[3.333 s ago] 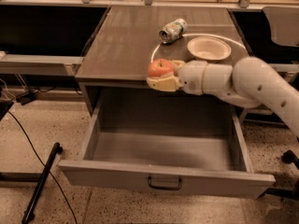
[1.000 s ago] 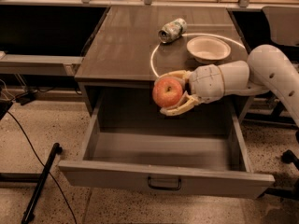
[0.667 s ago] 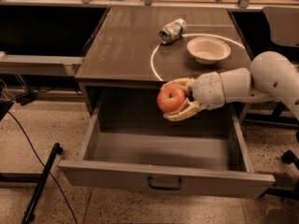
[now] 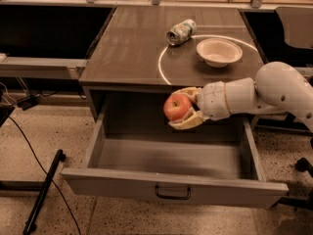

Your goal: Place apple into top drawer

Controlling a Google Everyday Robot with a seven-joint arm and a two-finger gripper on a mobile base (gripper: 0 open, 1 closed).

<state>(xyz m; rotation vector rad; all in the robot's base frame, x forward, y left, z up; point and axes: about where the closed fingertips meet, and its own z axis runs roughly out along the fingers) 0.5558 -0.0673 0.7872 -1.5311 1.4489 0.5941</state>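
1. Currently the gripper (image 4: pixel 179 108) is clenched on the apple (image 4: pixel 176 106), with one finger curled over its top and the other cupped beneath it.
2. That puts the apple in the air above the open top drawer (image 4: pixel 112 182), toward the back of it and just below the front edge of the table (image 4: pixel 132 53). It touches neither the drawer floor nor any wall.
3. Letting go from this height looks like the main risk. A round fruit dropped on a hard metal floor would likely bounce and roll against a wall, and it might bruise.
4. Lowering has its own hazard, because the arm reaches in from the right, across the drawer's right wall. A steep descent could knock the wrist on that wall or on the table edge above, jolting the drawer or the grasp.
5. Two fingers on a smooth, round skin give little hold, so a bump might twist the apple loose early.
6. Behind, the crushed can (image 4: pixel 181 32) and white bowl (image 4: pixel 218 51) sit on the table, well apart from the gripper and probably out of harm's way.
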